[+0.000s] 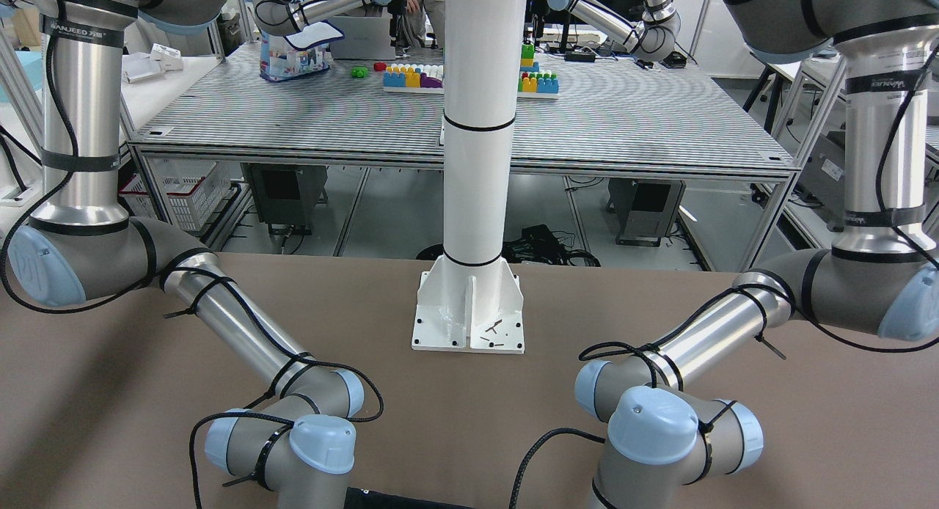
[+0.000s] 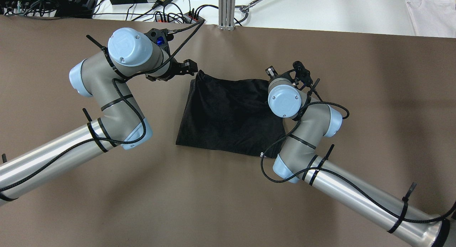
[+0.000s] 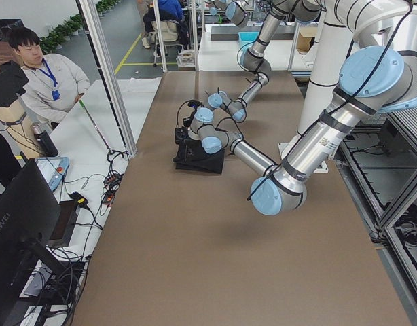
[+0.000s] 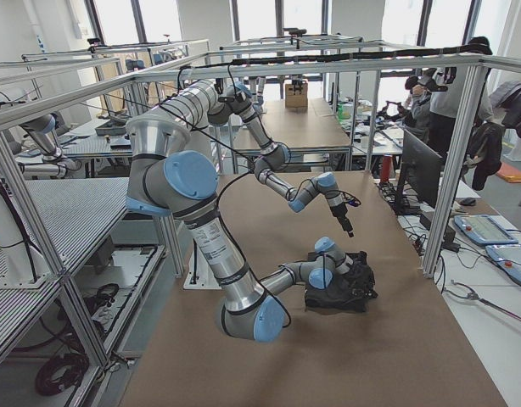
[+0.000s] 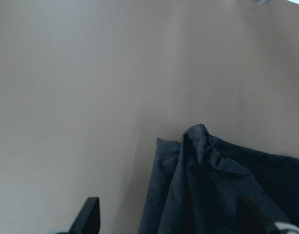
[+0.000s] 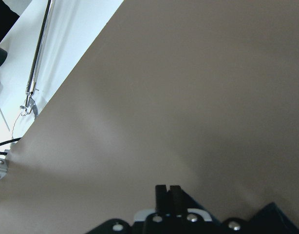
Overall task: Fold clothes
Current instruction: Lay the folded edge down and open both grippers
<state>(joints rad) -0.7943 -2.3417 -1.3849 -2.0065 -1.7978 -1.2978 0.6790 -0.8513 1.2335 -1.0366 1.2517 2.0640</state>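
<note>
Brown table (image 2: 228,204): black clothes (image 2: 228,115) flat, corner bunched

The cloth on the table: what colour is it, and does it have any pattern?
The cloth is plain black with no pattern, and shows best in the overhead exterior view.

White pillar (image 1: 477,127) on base plate (image 1: 469,322), centre of brown table's far edge. To its sides, left arm (image 1: 704,333) and right arm (image 1: 235,333) bent low. Sliver of black clothes (image 1: 400,501) at near edge.
</note>
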